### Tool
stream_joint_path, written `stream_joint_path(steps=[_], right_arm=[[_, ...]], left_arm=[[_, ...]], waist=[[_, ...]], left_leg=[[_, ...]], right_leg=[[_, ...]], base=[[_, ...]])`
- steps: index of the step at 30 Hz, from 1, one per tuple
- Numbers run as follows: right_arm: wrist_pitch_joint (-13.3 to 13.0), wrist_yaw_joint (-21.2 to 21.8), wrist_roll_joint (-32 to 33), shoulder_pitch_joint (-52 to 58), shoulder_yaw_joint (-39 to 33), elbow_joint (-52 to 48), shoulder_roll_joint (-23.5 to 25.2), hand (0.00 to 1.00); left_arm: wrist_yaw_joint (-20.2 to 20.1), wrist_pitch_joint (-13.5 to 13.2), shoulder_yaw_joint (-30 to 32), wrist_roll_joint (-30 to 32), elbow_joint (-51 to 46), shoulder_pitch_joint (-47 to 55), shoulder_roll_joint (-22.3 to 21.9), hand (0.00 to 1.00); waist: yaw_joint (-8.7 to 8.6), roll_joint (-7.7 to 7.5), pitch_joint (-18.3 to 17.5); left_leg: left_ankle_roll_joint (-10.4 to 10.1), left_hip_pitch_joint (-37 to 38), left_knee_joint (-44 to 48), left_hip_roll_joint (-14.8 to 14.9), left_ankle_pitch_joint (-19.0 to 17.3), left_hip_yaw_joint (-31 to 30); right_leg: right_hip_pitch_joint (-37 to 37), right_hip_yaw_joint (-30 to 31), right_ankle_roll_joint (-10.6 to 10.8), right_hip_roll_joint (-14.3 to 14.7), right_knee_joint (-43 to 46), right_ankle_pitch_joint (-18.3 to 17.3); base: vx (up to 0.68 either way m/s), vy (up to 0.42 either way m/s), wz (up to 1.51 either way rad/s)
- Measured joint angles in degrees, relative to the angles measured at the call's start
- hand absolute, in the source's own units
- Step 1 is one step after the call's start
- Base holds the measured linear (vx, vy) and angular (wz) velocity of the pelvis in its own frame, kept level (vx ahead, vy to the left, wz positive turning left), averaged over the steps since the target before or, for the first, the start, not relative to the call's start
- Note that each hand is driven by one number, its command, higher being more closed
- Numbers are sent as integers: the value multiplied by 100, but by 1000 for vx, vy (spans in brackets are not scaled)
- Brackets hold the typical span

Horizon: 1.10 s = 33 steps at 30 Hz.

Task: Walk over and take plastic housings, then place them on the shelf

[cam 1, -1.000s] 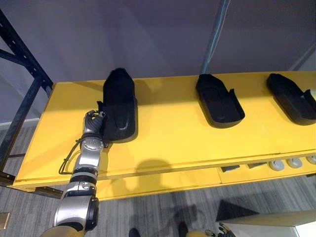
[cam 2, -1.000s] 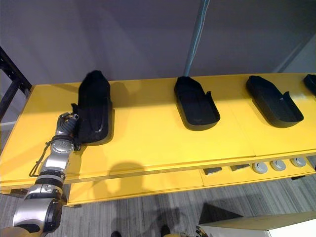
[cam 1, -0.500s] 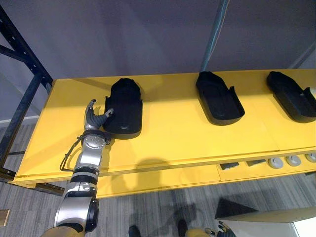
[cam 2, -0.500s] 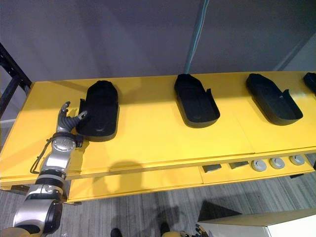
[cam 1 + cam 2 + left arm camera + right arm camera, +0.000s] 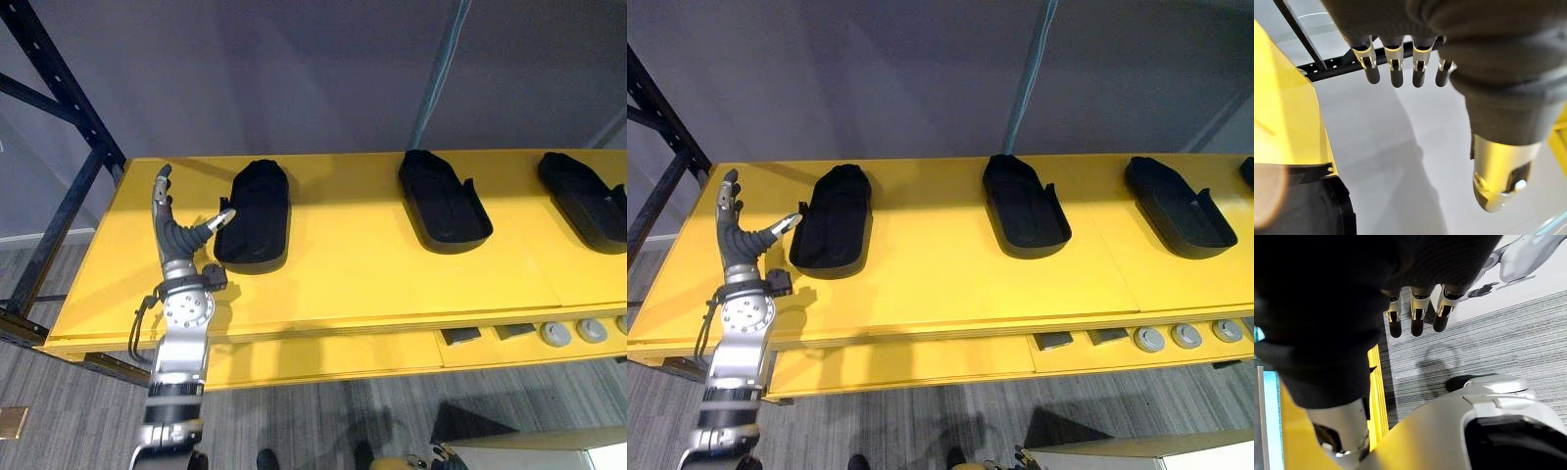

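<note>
L hand (image 5: 174, 238) spread, just left of leftmost housing (image 5: 257, 213). Wide bare shelf (image 5: 343, 264) btwn it & middle housing (image 5: 446, 208), front strip free too. Dark rack upright (image 5: 61, 76) bounds far left; blue post (image 5: 441, 69) behind middle.

Long yellow shelf (image 5: 343, 269), black left housing (image 5: 253, 227), middle housing (image 5: 446, 208), right housing (image 5: 586, 201), lying flat, well apart.

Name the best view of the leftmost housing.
Right eye view: leftmost housing whole on the yellow shelf. Left eye shows the same; left wrist a dark corner, likely it; right wrist faces floor.
</note>
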Motion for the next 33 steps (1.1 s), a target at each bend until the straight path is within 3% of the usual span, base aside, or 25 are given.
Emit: stream_joint_path(steps=[5,12,23,33], right_arm=[[-1,0,-85,10,-1,8,8,0],[1,-19,-125,9,7,23,1,0],[9,-123,-126,16,104,28,-13,0],[23,-130,-126,-4,106,26,-1,0]], left_arm=[[-288,-275,-685,122,-513,1125,-250,100],[-765,-322,-1114,115,-60,1915,-463,100],[-783,-313,-1217,126,722,1635,-459,100],[-761,-270,-1332,127,1195,999,-447,100]], waist=[[76,20,-11],[145,53,-79],[186,55,-287],[106,41,-310]], left_leg=[[-3,12,-1,2,-3,3],[-10,22,-19,15,-8,1],[-40,-14,-21,16,-33,8],[-62,-66,-20,20,-50,51]], right_leg=[[20,1,2,2,-27,1],[40,-7,6,9,-39,3],[54,-3,24,11,-162,26],[52,8,28,21,-299,88]], base=[[0,0,0],[0,0,0],[0,0,0],[-1,1,-1]])
